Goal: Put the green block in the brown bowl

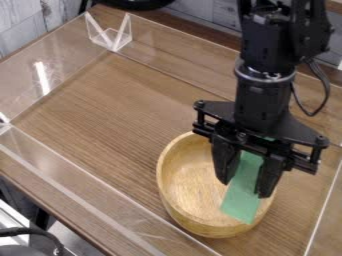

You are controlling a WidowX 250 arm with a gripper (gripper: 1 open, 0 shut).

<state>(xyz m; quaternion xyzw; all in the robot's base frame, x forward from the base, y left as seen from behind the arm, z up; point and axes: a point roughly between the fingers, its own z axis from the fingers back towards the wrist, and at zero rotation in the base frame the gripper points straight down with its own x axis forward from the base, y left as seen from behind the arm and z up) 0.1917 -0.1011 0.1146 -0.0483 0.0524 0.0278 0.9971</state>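
The gripper (243,160), apparently clamped on the flat green block (245,192), overhangs the round wooden bowl (201,195).

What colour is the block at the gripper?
The block is plain green; the camera view shows it best, against the light-brown bowl.

No readable text, labels, brands, numbers or signs anywhere in my view. I check the arm, the loose items and the surface from my station: no lettering I can read on any of them.
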